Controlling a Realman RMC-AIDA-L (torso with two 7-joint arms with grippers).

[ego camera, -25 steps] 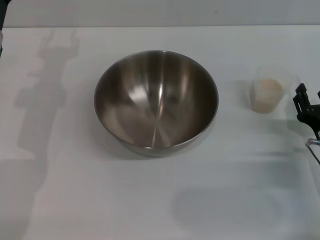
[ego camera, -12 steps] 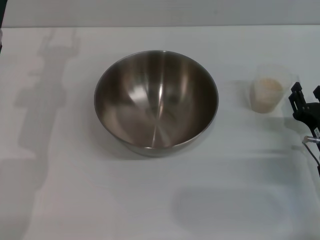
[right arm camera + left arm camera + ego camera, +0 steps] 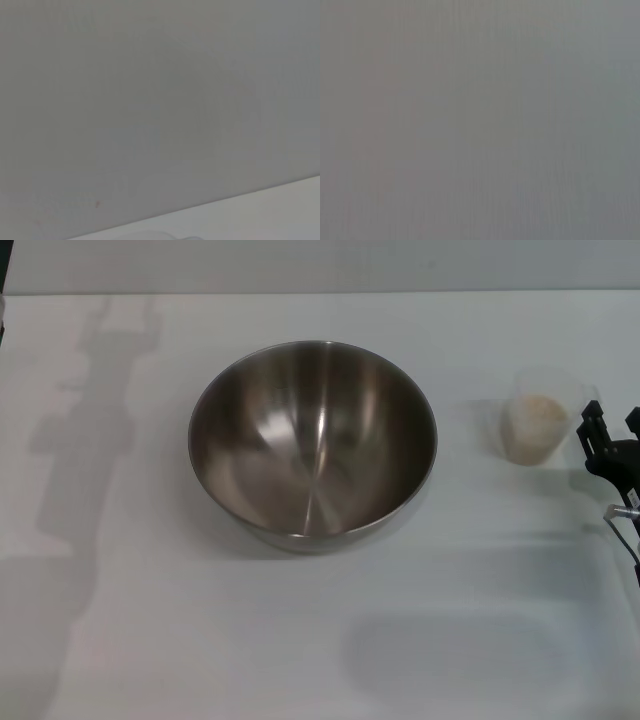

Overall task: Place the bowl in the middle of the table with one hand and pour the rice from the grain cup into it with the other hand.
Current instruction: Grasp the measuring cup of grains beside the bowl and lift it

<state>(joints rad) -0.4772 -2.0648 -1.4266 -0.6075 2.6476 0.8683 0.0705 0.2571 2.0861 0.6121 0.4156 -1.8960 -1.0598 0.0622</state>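
Meanwhile, the right claw point(image 3: 609, 428) crept inward over a second, fingers spread and empty, just beside the small clear plastic grain cup point(image 3: 540, 423) of beige rice point(image 3: 533, 416). Large steel bowl point(image 3: 312, 440) sat mid-counter point(image 3: 150, 620). Grasp looked imminent; left claw unseen.

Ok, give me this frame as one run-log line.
bowl: mid-table, empty | grain cup: upright, holds rice, ungrasped | right claw: open beside cup | left claw: not in view | pour: not started
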